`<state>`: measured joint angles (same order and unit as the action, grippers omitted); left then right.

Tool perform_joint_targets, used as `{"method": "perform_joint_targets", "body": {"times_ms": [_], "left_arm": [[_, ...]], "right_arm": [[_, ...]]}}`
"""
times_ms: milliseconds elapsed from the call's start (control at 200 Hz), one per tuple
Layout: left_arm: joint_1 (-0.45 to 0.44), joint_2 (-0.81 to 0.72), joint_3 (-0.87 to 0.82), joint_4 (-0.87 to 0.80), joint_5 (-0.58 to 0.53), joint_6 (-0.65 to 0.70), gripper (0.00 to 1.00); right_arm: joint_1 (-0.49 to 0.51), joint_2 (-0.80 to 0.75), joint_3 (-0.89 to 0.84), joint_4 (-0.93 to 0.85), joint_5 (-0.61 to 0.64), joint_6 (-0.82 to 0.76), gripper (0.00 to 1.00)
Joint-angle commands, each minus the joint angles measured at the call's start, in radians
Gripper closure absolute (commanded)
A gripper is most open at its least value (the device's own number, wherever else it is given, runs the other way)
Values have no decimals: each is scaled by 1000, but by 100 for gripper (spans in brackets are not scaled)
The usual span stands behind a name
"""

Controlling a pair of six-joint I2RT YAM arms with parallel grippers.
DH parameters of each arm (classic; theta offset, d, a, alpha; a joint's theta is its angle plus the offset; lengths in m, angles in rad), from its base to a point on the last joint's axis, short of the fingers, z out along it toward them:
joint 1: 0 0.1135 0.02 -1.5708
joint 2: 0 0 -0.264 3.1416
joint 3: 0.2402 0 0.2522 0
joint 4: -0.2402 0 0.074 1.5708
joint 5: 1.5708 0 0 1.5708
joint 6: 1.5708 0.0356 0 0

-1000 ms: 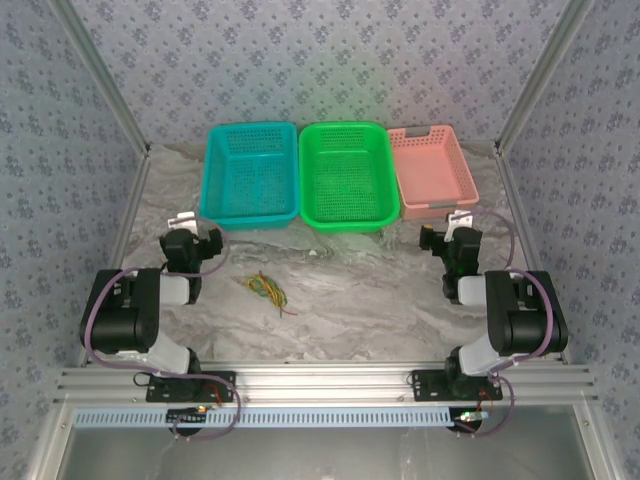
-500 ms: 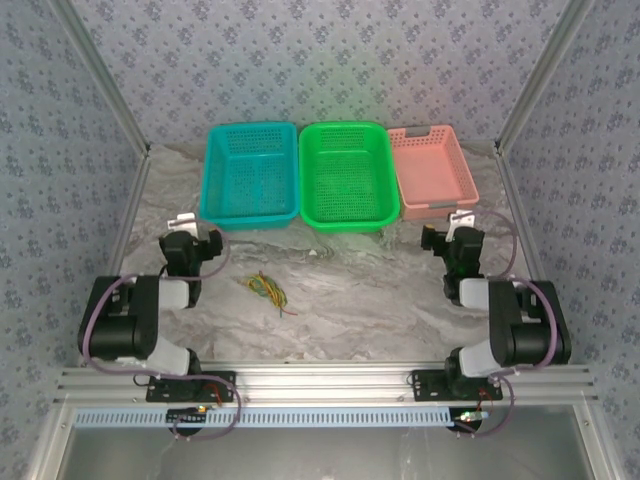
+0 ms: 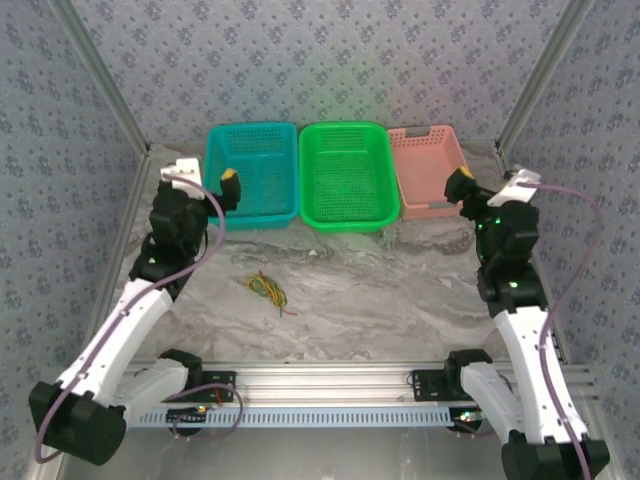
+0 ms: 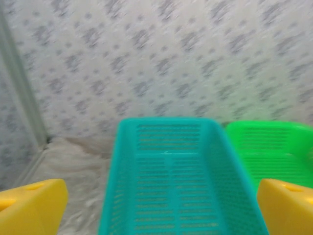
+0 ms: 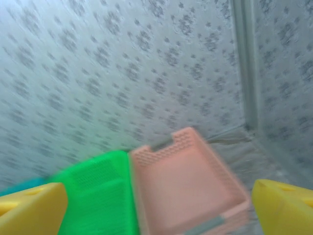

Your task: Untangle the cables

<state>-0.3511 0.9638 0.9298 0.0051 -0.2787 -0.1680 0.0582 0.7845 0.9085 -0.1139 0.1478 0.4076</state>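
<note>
Plastic baskets (image 3: 343, 126) number three; cables (image 3: 267, 288) form one tangle.

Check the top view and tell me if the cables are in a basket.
No, the cables lie on the table, in front of the teal basket and apart from it.

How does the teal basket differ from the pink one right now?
The teal basket sits at the row's left end, the pink basket at its right end. Teal looks larger and deeper; pink looks smaller, with grey patches on its end rims. Both are empty perforated plastic.
</note>
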Motion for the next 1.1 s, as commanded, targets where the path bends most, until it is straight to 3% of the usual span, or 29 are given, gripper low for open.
{"method": "perform_joint_targets", "body": {"times_ms": [0, 45, 125, 215, 295, 360, 435, 685, 839, 999, 1094], "left_arm": [[7, -21, 70, -314, 127, -261, 1], [21, -23, 60, -353, 153, -377, 1], [25, 41, 112, -488, 315, -395, 2], [-111, 141, 148, -716, 193, -415, 9], [-238, 204, 93, -777, 78, -465, 11], [-290, 253, 33, -751, 81, -502, 13], [-310, 308, -15, -709, 111, -547, 20], [-321, 401, -104, -573, 139, -663, 26], [-314, 459, -140, -476, 166, -691, 36], [-306, 548, -193, -385, 173, -705, 57], [-307, 554, -235, -315, 199, -718, 87]], "right_arm": [[-17, 8, 9, -333, -348, 292, 1], [29, 8, 15, -367, -342, 313, 4], [203, 8, 23, -440, -246, 286, 15], [422, 39, 18, -526, -160, 279, 20], [632, 93, -7, -531, -78, 284, 25], [779, 140, -38, -493, -19, 297, 26], [882, 211, -67, -430, 4, 324, 28], [1007, 399, -112, -238, -53, 368, 28], [1030, 535, -113, -113, -129, 393, 28], [1040, 646, -108, -17, -180, 412, 30], [1040, 675, -126, 33, -182, 430, 32]]}}
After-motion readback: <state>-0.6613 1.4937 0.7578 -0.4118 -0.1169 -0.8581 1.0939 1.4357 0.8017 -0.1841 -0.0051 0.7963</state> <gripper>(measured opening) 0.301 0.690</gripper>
